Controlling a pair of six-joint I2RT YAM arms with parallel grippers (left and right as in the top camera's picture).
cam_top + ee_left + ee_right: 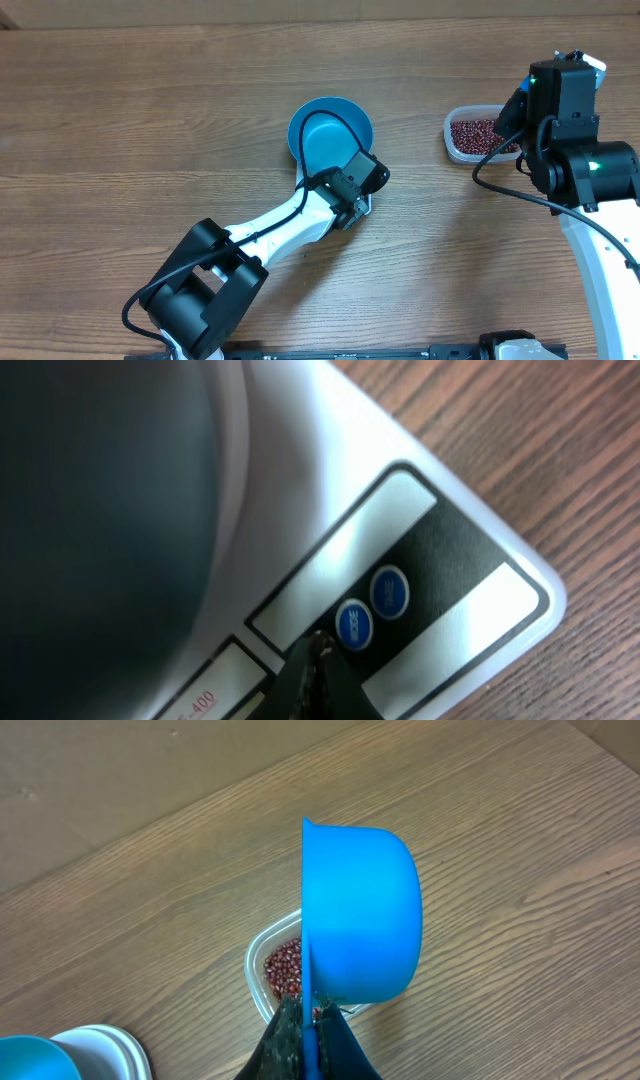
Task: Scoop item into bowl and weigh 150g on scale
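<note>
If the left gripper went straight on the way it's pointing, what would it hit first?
The left gripper would likely meet the scale front panel, near the nearer blue button; depth unclear.

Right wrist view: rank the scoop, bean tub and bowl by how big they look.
1. scoop: largest, but nearest the camera, so its real rank is unsure.
2. tub: partly hidden behind the scoop.
3. bowl: smallest, cut off at the frame corner.

Extends left arm [275, 222] diagonally toward table middle; holds left gripper [315, 655] pinched fully closed, empty, tips down. Bends right arm [590, 170] at right edge; clamps right gripper [305, 1020] tight on scoop [360, 910] handle, tips down.
</note>
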